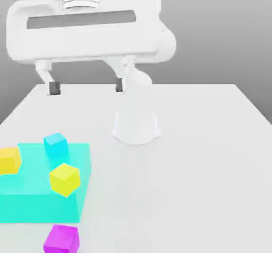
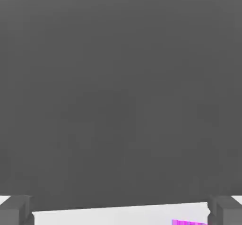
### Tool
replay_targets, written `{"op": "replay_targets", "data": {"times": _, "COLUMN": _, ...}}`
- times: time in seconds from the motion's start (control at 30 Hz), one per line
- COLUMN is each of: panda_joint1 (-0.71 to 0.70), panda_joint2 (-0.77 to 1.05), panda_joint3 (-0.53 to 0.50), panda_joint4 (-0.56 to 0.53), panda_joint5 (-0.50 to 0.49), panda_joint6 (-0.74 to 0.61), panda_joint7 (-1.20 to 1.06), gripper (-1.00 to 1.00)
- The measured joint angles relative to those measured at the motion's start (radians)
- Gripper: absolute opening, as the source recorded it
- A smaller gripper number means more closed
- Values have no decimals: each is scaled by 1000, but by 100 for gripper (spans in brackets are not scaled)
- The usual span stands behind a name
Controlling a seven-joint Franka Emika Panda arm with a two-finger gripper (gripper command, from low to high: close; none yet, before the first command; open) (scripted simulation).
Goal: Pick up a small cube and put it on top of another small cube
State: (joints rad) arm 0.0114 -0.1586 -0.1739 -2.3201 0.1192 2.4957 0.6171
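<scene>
Pincer hangs spread wide and empty, high above the table, well apart from the small cube.

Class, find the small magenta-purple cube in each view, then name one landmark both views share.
Exterior view: the small magenta-purple cube sits on the white table, at the picture's bottom edge, near the cyan block.
Hand view: a magenta sliver at the table's edge.
Shared landmark: the white table.

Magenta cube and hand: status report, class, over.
Hand open, raised above the table, holding nothing. Magenta cube on the table, in front of the cyan block, untouched. Nothing on top of it.
</scene>
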Motion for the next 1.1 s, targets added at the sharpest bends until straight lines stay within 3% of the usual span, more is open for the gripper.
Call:
{"op": "replay_targets", "data": {"times": 0.43, "panda_joint1": -81, "panda_joint2": 464, "panda_joint3": -41, "panda_joint4": -15, "panda_joint5": 36, "panda_joint6": 152, "panda_joint7": -97, "gripper": 0}}
{"op": "replay_targets", "data": {"times": 0.57, "panda_joint1": -119, "panda_joint2": 609, "panda_joint3": -1, "panda_joint4": 9, "panda_joint5": 79, "panda_joint6": 254, "panda_joint7": -133, "gripper": 0}}
{"op": "replay_targets", "data": {"times": 0.6, "panda_joint1": -129, "panda_joint2": 637, "panda_joint3": 10, "panda_joint4": 14, "panda_joint5": 89, "panda_joint6": 276, "panda_joint7": -141, "gripper": -100}}
{"op": "replay_targets", "data": {"times": 0.83, "panda_joint1": -128, "panda_joint2": 640, "panda_joint3": 10, "panda_joint4": 15, "panda_joint5": 91, "panda_joint6": 278, "panda_joint7": -142, "gripper": -100}}
{"op": "replay_targets", "data": {"times": 1.1, "panda_joint1": -132, "panda_joint2": 379, "panda_joint3": -108, "panda_joint4": -48, "panda_joint5": 3, "panda_joint6": 81, "panda_joint7": -37, "gripper": -100}}
